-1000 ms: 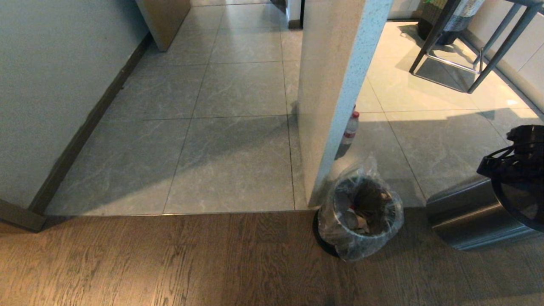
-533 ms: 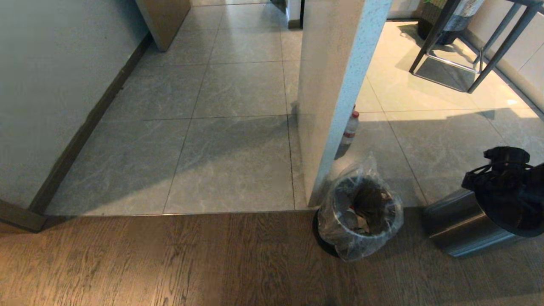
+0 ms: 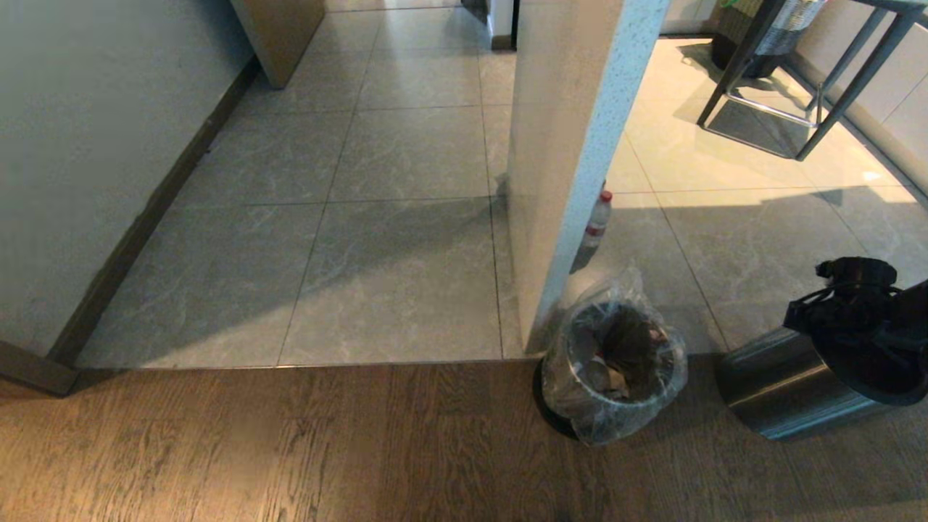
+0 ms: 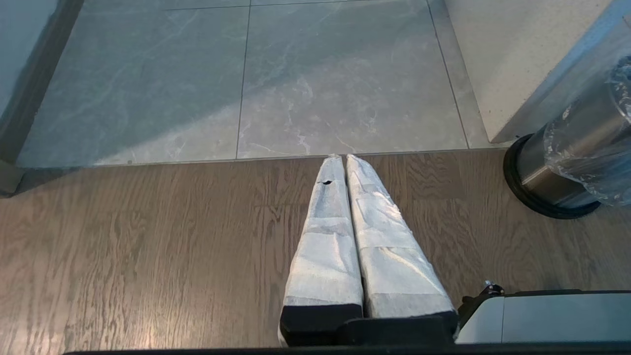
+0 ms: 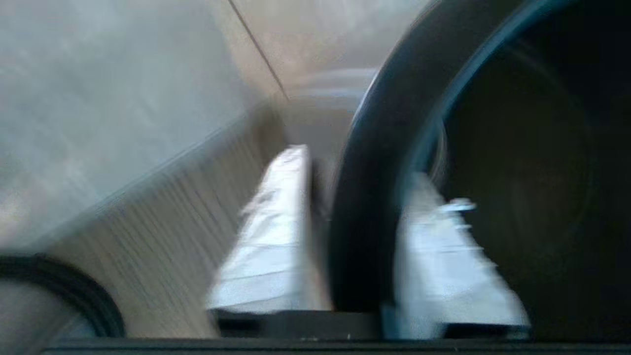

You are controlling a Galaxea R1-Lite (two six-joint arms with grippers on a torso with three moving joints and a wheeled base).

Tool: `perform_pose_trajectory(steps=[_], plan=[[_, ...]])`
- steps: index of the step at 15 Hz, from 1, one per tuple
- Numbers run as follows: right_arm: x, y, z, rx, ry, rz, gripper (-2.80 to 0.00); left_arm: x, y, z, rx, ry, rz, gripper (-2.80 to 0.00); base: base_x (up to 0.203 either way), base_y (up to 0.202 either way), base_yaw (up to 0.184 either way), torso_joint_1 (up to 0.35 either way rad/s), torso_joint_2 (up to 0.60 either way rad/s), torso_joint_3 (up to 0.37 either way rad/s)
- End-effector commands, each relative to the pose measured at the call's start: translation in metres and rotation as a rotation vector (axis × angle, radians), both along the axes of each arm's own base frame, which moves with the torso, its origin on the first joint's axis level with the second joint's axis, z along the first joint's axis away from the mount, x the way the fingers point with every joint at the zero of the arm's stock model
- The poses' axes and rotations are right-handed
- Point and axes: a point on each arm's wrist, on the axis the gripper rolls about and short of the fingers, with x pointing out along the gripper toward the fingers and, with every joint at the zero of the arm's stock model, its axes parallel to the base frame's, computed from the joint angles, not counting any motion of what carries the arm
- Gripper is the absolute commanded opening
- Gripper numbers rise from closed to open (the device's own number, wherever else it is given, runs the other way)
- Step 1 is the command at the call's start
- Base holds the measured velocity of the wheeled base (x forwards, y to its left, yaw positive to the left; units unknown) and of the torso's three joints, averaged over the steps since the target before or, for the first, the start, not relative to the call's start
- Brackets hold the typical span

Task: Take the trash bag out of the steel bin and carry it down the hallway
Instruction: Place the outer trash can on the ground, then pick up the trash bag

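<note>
The trash bag (image 3: 616, 362), clear and crinkly with litter in it, sits in the steel bin (image 3: 545, 402) at a pillar's foot, where the wood floor meets the hallway tiles (image 3: 406, 254). The left wrist view shows that steel bin (image 4: 542, 172) with the trash bag (image 4: 591, 162) draped over it. To its right a second steel bin (image 3: 783, 384) with a thick black ring rim (image 5: 365, 197) stands upright on the floor. My right gripper (image 3: 844, 319) straddles that rim, one finger outside, one inside, a gap showing. My left gripper (image 4: 340, 158) hangs shut and empty over the wood floor.
A speckled pillar (image 3: 573, 145) stands just behind the bagged bin, and a loose red-capped bottle (image 3: 598, 217) is upright beside it. Stool legs (image 3: 797, 94) and a woven basket (image 3: 768, 29) are at the far right. A wall with dark skirting (image 3: 145, 217) bounds the left.
My right gripper has sunk and shifted left with the second steel bin, which now rests lower on the floor. The bagged bin and left arm have not moved.
</note>
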Motion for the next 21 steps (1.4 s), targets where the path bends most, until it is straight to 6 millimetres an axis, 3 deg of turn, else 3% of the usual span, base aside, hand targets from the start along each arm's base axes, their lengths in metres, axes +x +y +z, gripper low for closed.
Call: perform_pose_trajectory(steps=[1,3,5,9,10,12,15,18,20,21], plan=[[-0.005,0.001,0.016,-0.003,-0.025,0.009,0.00,0.000,0.000,0.000,0.000,0.000,0.000,-2.80,0.000,0.000,0.000,0.000,0.00,0.000],[-0.010,0.004,0.022,0.006,-0.005,0.010,0.00,0.000,0.000,0.000,0.000,0.000,0.000,-2.80,0.000,0.000,0.000,0.000,0.00,0.000],[-0.017,0.008,0.045,-0.003,-0.029,0.011,0.00,0.000,0.000,0.000,0.000,0.000,0.000,-2.80,0.000,0.000,0.000,0.000,0.00,0.000],[-0.051,0.033,0.125,-0.016,-0.126,0.079,0.00,0.000,0.000,0.000,0.000,0.000,0.000,-2.80,0.000,0.000,0.000,0.000,0.00,0.000],[-0.064,0.045,0.143,-0.001,-0.144,0.128,-2.80,0.000,0.000,0.000,0.000,0.000,0.000,-2.80,0.000,0.000,0.000,0.000,0.00,0.000],[-0.088,0.079,0.163,0.044,-0.123,0.244,-2.80,0.000,0.000,0.000,0.000,0.000,0.000,-2.80,0.000,0.000,0.000,0.000,0.00,0.000],[-0.113,0.140,0.162,0.105,-0.011,0.418,-2.80,0.000,0.000,0.000,0.000,0.000,0.000,-2.80,0.000,0.000,0.000,0.000,0.00,0.000],[-0.107,0.187,0.155,0.129,0.045,0.555,-2.80,0.000,0.000,0.000,0.000,0.000,0.000,-2.80,0.000,0.000,0.000,0.000,0.00,0.000],[-0.095,0.206,0.140,0.133,0.079,0.616,-2.80,0.000,0.000,0.000,0.000,0.000,0.000,-2.80,0.000,0.000,0.000,0.000,0.00,0.000],[-0.089,0.211,0.134,0.136,0.091,0.631,0.00,0.000,0.000,0.000,0.000,0.000,0.000,-2.80,0.000,0.000,0.000,0.000,0.00,0.000]])
